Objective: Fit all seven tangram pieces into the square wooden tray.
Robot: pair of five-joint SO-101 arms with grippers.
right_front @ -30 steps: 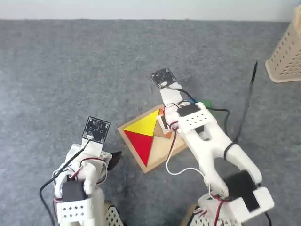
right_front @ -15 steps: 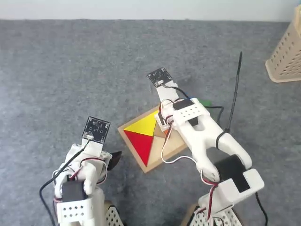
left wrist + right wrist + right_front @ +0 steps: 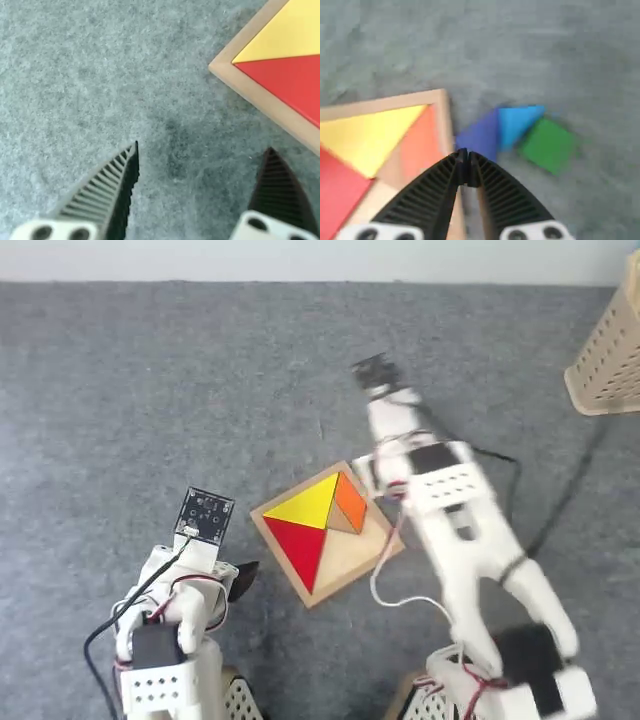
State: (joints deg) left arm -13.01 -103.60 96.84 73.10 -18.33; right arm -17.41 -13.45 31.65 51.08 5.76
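tray (image 3: 345, 552): mid-surface, partly filled
right gripper (image 3: 465, 159): closed, empty, over the tray rim; we'd open it, then drop squarely on the purple piece (image 3: 481, 135)
blue piece (image 3: 517, 122), green piece (image 3: 547, 144): clustered alongside, so we avoid nudging them
left gripper (image 3: 202, 150): open, empty, by a tray corner

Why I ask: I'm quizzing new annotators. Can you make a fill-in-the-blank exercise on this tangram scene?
1. In the wooden tray, the yellow triangle's equally large neighbour is ____.
2. The square piece beside the light blue triangle is ____.
3. The right claw is ____, gripping nothing.
4. The left claw, above the grey carpet, is ____.
Missing words: red; green; shut; open.
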